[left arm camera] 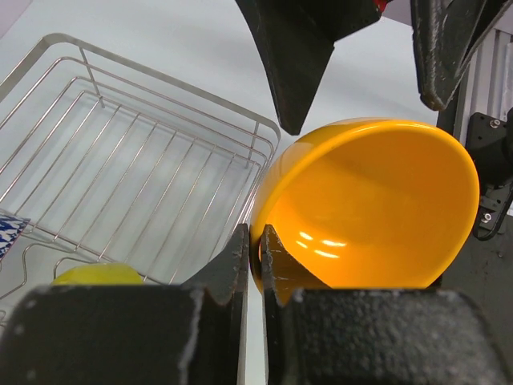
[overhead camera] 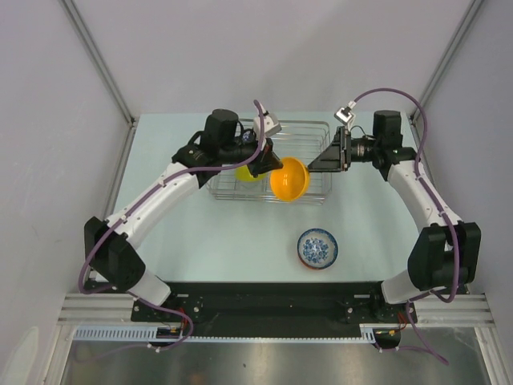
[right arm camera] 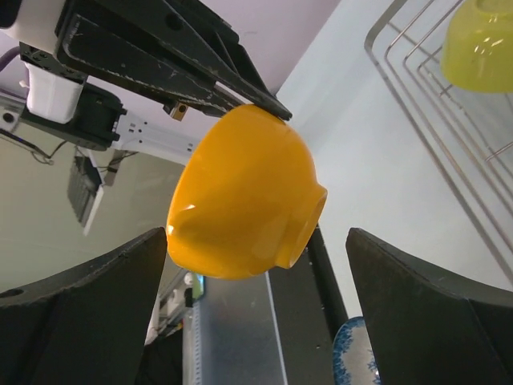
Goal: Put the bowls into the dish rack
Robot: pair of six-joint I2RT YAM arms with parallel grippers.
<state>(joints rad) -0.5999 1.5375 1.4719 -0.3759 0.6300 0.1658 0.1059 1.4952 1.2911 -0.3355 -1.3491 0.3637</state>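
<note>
Left claw pinches orange bowl by its rim (tilted, at dish rack's edge); right claw spread wide, gripping nothing.

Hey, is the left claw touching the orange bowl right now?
Touching. The left wrist view shows the left claw shut on the rim of the orange bowl.

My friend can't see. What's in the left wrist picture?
The left gripper pinches the rim of an orange bowl beside the dish rack. A lime-yellow bowl sits in the rack, and the right gripper's open fingers hang above.
</note>
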